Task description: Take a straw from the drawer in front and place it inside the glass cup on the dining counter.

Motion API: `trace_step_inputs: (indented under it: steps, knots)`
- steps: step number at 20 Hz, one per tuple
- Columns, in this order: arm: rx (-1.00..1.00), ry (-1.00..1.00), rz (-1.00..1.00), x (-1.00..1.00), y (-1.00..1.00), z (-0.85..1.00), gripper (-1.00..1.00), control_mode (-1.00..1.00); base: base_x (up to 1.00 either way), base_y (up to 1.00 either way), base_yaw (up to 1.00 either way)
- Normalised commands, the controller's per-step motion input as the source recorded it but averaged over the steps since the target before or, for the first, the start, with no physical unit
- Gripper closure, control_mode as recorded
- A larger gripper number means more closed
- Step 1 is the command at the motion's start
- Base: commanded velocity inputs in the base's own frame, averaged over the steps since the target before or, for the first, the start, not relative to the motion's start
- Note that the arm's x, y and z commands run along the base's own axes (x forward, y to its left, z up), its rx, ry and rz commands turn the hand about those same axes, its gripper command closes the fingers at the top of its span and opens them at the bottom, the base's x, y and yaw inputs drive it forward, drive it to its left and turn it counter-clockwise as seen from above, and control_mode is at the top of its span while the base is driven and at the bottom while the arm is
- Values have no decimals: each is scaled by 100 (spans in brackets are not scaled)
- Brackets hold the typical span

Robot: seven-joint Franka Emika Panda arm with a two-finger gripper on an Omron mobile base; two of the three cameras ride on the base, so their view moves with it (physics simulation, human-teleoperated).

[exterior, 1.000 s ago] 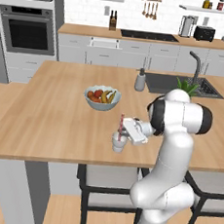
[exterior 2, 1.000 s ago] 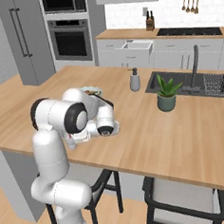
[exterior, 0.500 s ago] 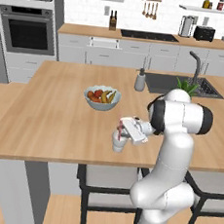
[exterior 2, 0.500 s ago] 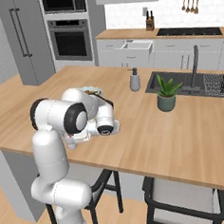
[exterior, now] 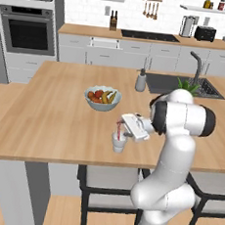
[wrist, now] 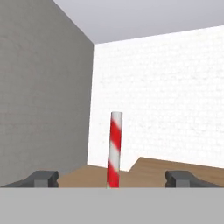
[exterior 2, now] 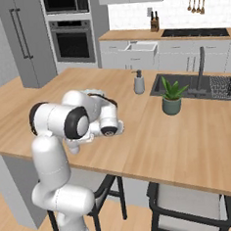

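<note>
A: What does the left base camera give you?

B: The big wooden table [exterior: 44, 122], with the white arm [exterior: 178, 141] bent over its near edge. A fruit bowl [exterior: 102, 98] sits further back. Near the front edge stands the cup [exterior: 118, 142], and the straw [exterior: 118, 130] rises out of it, leaning a little. The tool [exterior: 125, 127] is just beside the straw's top, pointing sideways.

A: And from the right?

B: The arm's own elbow and hand hide the straw and all but the lower part of the cup there. That view adds the potted plant [exterior 2: 171, 97] beside the sink [exterior 2: 203, 83], and the soap bottle [exterior 2: 139, 82] behind the arm.

A: Is the tool gripping anything?

B: No. The hand camera settles it: the two fingertips [wrist: 41, 177] stand wide apart at the bottom, and the red-and-white striped straw [wrist: 114, 148] stands upright between them, touching neither. The tool is spread wide and empty.
</note>
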Motion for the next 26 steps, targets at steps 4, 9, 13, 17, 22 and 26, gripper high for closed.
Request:
trace_step_inputs:
  steps: [4, 9, 13, 17, 22, 26]
  knots:
    - [0, -1, 0, 0, -6, 53, -100, -100, 0, 0, 0]
    - [0, -6, 0, -25, 0, 59, -100, -100, 0, 0, 0]
    - [0, -5, 0, -32, 0, 50, -100, -100, 0, 0, 0]
    - [0, -6, 0, -31, 0, 34, -100, -100, 0, 0, 0]
    - [0, -6, 0, -35, 0, 21, -100, -100, 0, 0, 0]
    - [0, -2, 0, -38, 0, 0, -100, -100, 0, 0, 0]
